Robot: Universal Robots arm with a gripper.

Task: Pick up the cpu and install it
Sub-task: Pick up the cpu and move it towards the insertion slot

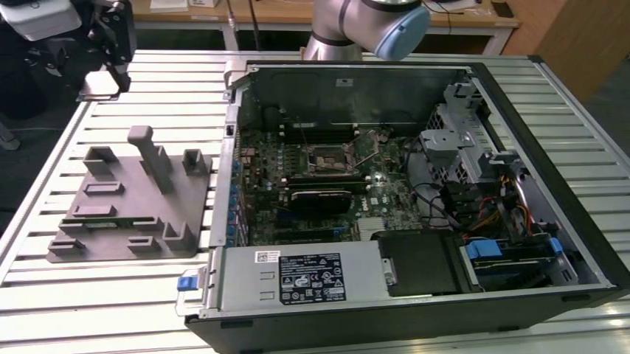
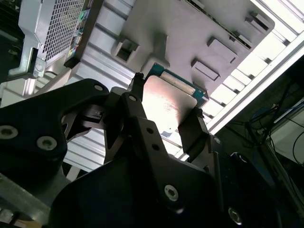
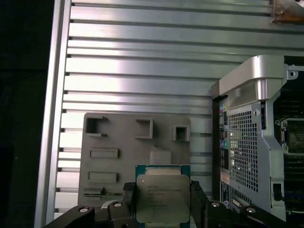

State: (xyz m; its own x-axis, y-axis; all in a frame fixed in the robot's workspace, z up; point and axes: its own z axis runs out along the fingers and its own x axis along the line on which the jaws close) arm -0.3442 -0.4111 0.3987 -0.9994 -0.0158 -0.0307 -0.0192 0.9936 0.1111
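1. First wrist view: the black two-fingered gripper [image 3: 163, 203] is clamped on the small, flat, square cpu [image 3: 163, 190] with a pale silver metal top. One finger presses each opposite edge.
2. The second wrist view shows the same hold, with the gripper [image 2: 164, 111] around the cpu [image 2: 166, 99].
3. Beyond the held chip, apart from it, lies the large grey plastic fixture [image 3: 123, 142] with upright blocks.
4. Under that runs the ribbed aluminium table [image 3: 142, 61].
5. Off to the gripper's side stands the open black computer case [image 3: 242, 137].

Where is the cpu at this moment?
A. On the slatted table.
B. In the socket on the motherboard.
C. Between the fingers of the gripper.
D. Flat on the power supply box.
C: in the first wrist view the fingers of the gripper clamp two opposite edges of the cpu, with the grey fixture behind it.
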